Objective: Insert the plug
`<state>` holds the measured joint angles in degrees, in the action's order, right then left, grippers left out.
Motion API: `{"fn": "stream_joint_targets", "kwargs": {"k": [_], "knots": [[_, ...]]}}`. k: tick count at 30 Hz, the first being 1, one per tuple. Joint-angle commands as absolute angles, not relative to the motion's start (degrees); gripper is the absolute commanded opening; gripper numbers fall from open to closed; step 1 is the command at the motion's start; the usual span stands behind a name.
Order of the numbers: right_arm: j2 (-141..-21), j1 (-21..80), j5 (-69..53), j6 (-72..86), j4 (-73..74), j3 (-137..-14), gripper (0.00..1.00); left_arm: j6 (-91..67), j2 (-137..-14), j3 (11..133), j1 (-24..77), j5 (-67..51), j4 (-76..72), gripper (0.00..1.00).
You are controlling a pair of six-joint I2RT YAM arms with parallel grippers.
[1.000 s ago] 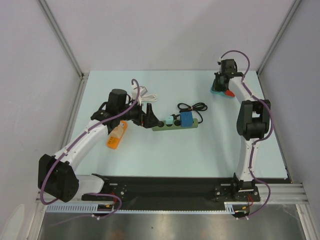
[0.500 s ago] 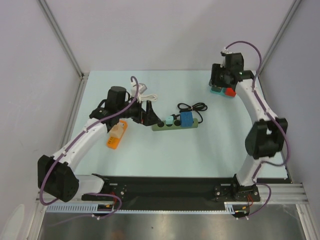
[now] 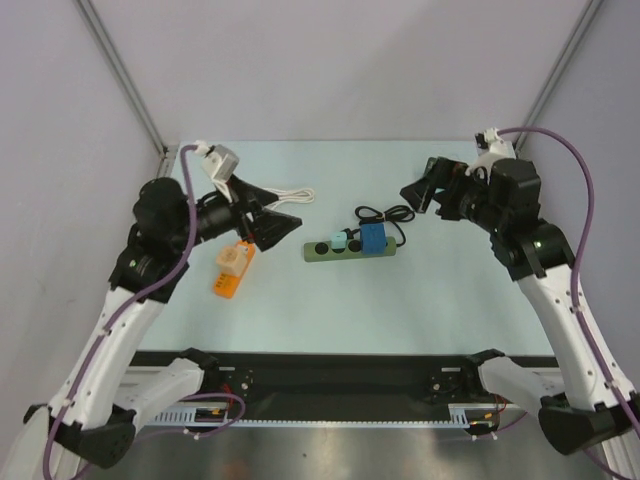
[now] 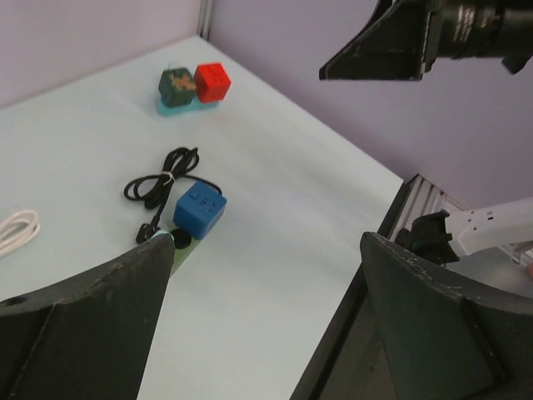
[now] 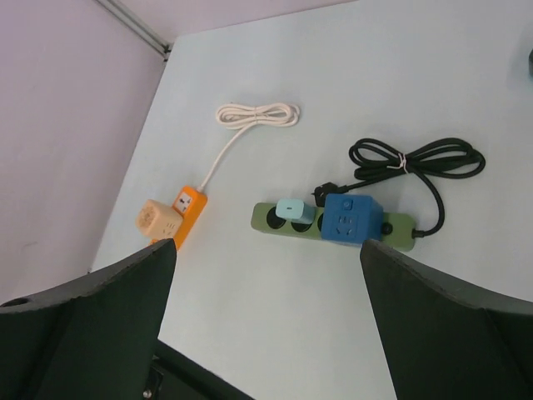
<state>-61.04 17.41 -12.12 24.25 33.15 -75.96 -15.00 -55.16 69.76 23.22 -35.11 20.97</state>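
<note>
The green power strip [image 3: 350, 250] lies near the centre of the top view, w/ two things on it: a pale teal plug [image 3: 342, 240] and, just beside it on the right, a blue cube adapter [image 3: 372, 238]. If the teal plug sits fully in its socket, I cannot tell. The strip's black cable [image 3: 386, 213] is coiled just above it. The left gripper [image 3: 280, 228] hangs left of the strip's left end, near but apart from it, jaws spread wide w/ nothing btw. them. In the left wrist view its fingers [image 4: 83, 333] fill the lower corners and the blue cube shows in the gap. The right gripper [image 3: 415, 190] is up-right of the strip, beside the black coil, also spread wide and empty. In its wrist view the strip lies centre-right, above the fingers [image 5: 450, 325]. Left of centre in the top view lies an orange power strip [image 3: 228, 278] w/ a beige cube plug [image 3: 232, 258] on it, below the left gripper. Its white cable [image 3: 290, 195] is coiled higher up.
</note>
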Motion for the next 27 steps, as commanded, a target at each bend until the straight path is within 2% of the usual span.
{"fn": "stream_joint_targets", "kwargs": {"k": [1,9,27], "knots": [[-55.9,17.2,-12.5,28.6,35.2,-73.7,1.0,-17.0,-50.1,67.7,23.0,-34.9,20.3,1.0],[-46.4,17.2,-11.1,28.0,37.1,-68.2,1.0,-19.5,-42.1,62.2,23.0,-31.3,18.3,1.0],[-45.6,17.2,-7.9,24.7,38.2,-70.0,1.0,-19.3,-41.6,62.3,23.0,-30.6,18.7,1.0]]}}
